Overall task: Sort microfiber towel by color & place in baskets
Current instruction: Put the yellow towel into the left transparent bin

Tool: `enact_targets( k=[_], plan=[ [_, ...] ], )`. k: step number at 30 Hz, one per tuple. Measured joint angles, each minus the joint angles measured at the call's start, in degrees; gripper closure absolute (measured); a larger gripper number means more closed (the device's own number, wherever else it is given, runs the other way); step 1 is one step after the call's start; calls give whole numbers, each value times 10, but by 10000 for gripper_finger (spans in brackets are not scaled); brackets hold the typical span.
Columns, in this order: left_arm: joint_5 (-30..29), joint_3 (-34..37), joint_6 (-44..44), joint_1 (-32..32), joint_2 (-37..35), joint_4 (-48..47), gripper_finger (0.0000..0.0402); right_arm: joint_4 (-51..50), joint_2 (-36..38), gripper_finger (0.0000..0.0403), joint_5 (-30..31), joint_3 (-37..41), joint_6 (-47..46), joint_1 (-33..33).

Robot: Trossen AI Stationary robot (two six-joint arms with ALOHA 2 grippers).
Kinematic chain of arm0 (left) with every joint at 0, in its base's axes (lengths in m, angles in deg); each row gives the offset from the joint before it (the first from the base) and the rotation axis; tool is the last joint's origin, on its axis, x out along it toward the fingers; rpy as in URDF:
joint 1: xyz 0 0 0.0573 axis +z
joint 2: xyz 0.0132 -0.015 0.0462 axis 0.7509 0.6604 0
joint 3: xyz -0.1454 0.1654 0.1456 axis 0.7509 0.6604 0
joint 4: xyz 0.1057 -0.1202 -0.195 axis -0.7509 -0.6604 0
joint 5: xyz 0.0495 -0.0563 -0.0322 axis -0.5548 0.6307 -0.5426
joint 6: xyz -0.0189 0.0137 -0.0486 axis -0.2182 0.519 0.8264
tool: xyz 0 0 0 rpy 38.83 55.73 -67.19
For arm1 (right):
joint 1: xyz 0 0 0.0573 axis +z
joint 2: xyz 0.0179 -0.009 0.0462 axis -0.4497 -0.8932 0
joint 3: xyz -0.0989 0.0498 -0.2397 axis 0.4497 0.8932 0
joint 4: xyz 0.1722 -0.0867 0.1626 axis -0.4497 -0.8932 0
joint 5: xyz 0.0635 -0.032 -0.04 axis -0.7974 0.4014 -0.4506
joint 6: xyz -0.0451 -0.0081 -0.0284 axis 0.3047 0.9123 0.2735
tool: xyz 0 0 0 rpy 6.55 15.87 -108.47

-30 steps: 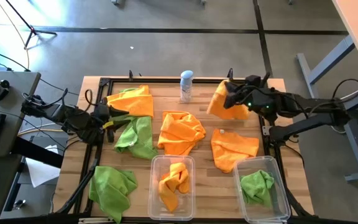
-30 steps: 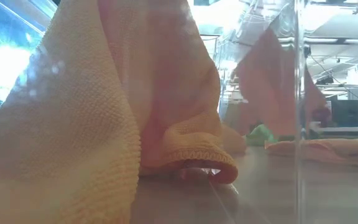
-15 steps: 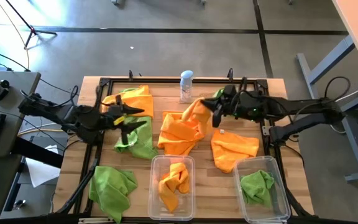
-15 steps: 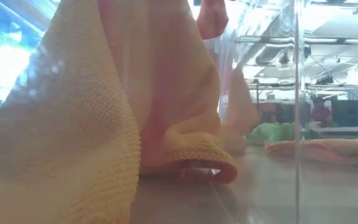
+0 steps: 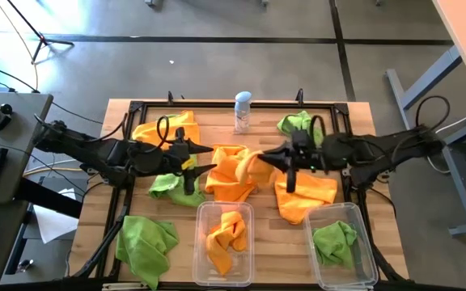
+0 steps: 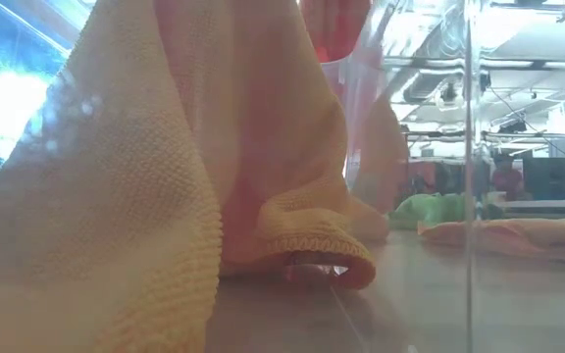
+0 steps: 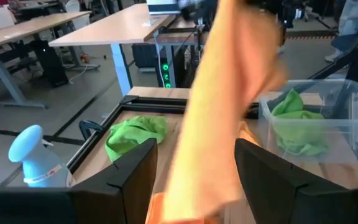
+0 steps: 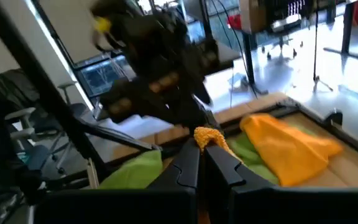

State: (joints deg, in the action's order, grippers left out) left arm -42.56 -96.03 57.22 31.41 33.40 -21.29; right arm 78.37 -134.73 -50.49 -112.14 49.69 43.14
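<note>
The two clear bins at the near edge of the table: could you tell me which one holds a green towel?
The bin on the robot's right holds a green towel; the middle bin holds an orange towel instead.

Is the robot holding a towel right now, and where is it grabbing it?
Yes. The right gripper pinches an orange towel by its edge, so it hangs down. The left gripper is open around it, not yet gripping.

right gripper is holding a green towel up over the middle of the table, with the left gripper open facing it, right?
Not quite: the towel pinched in the right gripper is orange, not green, as the high view shows. The rest holds: it hangs over mid-table, and the left gripper faces it, open.
</note>
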Motion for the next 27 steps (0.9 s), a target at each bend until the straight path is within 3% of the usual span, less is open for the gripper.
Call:
enact_targets(
  k=[6,12,21,27],
  plan=[
    [0,-1,53,0,-12,-41,205,-1,-25,403,33,-69,48,60],
    [1,-1,117,-8,-33,-123,250,-11,-89,403,33,-160,85,98],
    [25,-1,136,-53,-69,-201,317,-83,-236,403,50,-373,89,146],
    [25,-1,169,-84,-108,-280,325,-140,-332,403,149,-521,89,200]
  ],
)
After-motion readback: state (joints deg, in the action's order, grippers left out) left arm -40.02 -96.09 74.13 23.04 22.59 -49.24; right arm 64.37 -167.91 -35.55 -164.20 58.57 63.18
